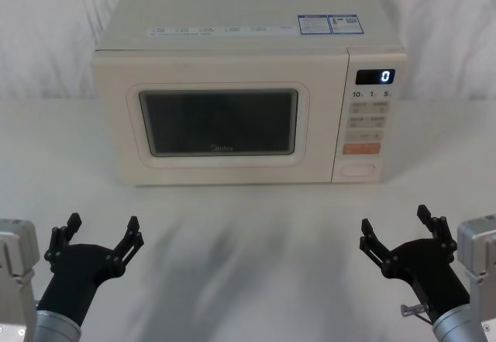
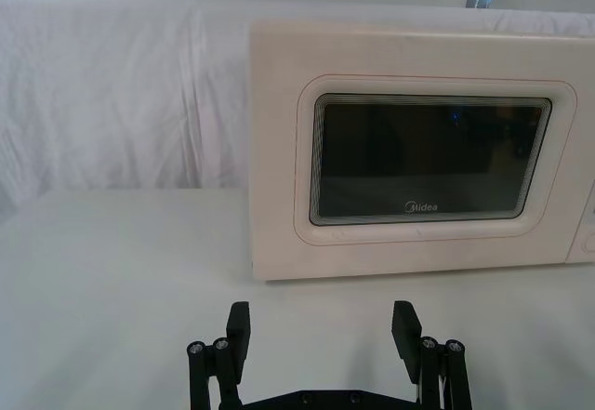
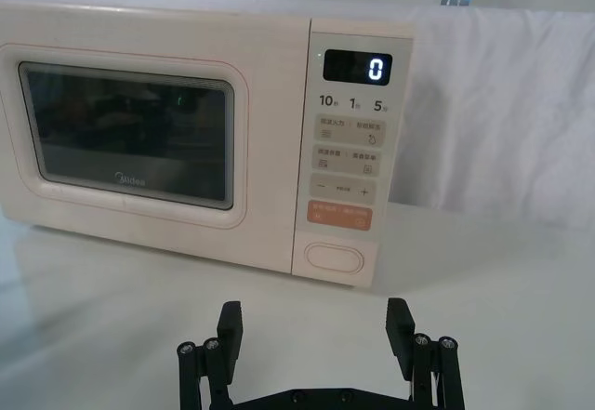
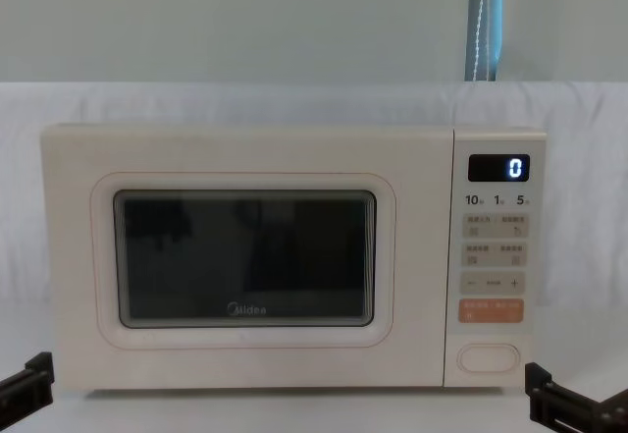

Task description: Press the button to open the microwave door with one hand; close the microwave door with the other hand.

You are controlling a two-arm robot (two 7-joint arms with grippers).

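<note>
The cream microwave door (image 1: 217,125) with its dark window and grey Midea logo is shut flush with the oven; I also see the door (image 4: 245,256) from the chest, and the door (image 2: 428,164) and door (image 3: 130,131) from the wrists. The large cream pill-shaped button (image 1: 360,169) sits lowest on the control panel, under the orange key; the button (image 3: 335,257) and button (image 4: 489,356) show too. My left gripper (image 1: 99,237) hovers open near the table's front left, well short of the door. My right gripper (image 1: 401,229) is open at front right, short of the panel.
The microwave stands on a white-draped table against a white cloth backdrop. Its display (image 1: 375,77) reads 0. Bare tabletop (image 1: 248,233) lies between the grippers and the oven front. A grey-blue pole (image 4: 484,21) rises behind the oven at right.
</note>
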